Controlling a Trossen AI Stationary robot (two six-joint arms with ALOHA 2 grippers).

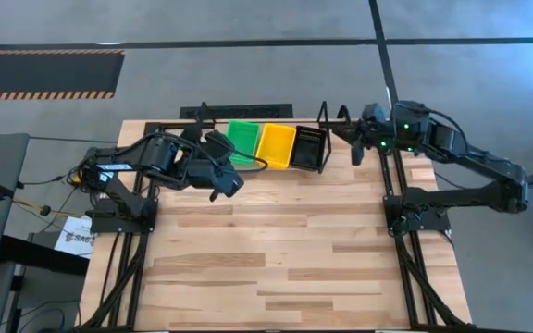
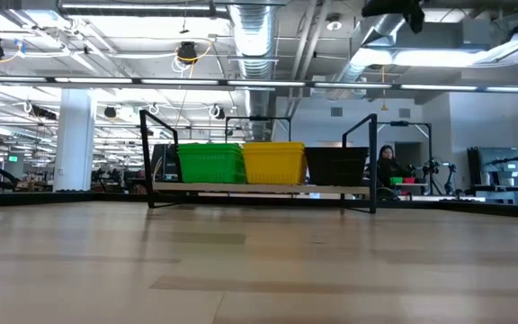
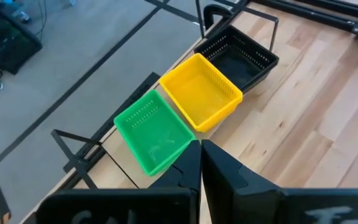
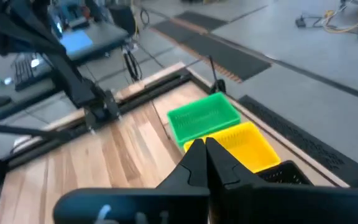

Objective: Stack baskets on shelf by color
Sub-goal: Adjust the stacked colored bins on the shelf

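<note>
The shelf (image 1: pixel 315 148) stands along the table's far edge. Green baskets (image 1: pixel 242 141), yellow baskets (image 1: pixel 276 143) and black baskets (image 1: pixel 307 148) rest on it side by side, bottoms down. The low view shows them as a green block (image 2: pixel 211 164), a yellow block (image 2: pixel 274 163) and a black block (image 2: pixel 336 166). My left gripper (image 1: pixel 235 182) is shut and hangs above the table just near of the green baskets (image 3: pixel 154 134). My right gripper (image 1: pixel 354 148) is shut and hovers off the shelf's right end. Neither holds anything.
Bare wooden tabletop (image 1: pixel 285 250) spreads from the shelf to the near edge. Black tube frames carrying the arms stand at the left (image 1: pixel 123 240) and right (image 1: pixel 415 240). A person (image 2: pixel 387 164) sits in the room beyond the table.
</note>
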